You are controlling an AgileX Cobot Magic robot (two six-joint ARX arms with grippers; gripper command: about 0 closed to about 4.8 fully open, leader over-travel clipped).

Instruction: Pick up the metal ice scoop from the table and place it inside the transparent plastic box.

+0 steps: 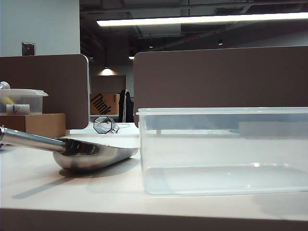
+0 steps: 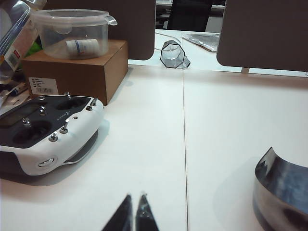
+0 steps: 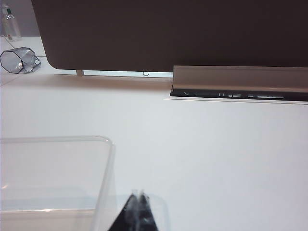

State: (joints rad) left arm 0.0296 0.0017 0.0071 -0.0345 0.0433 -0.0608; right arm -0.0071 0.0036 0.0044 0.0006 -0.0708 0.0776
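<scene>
White tabletop fills the foreground, with brown partition panels and a dim office with a ceiling strip light behind it. From the left wrist view, the left gripper hangs low over bare tabletop, its two dark fingertips pressed nearly together and holding nothing; just beside it to one side lies a white and black remote controller with small silver switches, and on the other side the curved steel edge of the scoop shows, apart from the gripper. Farther out sits a cardboard carton carrying a small lidded tub with a little bottle inside, and a tipped dark glass lies near the partition. From the right wrist view, the right gripper is likewise narrowed to a slit, tips almost touching, empty, poised just beside the rounded corner of the box; beyond it the tabletop is bare up to a partition and a grey strip along its base. In the exterior view the scoop rests on the tabletop with its bowl tip near the box, which stands lidless and upright, and its handle angles up to the left. The scoop lies outside the box. Neither gripper shows in that view.
</scene>
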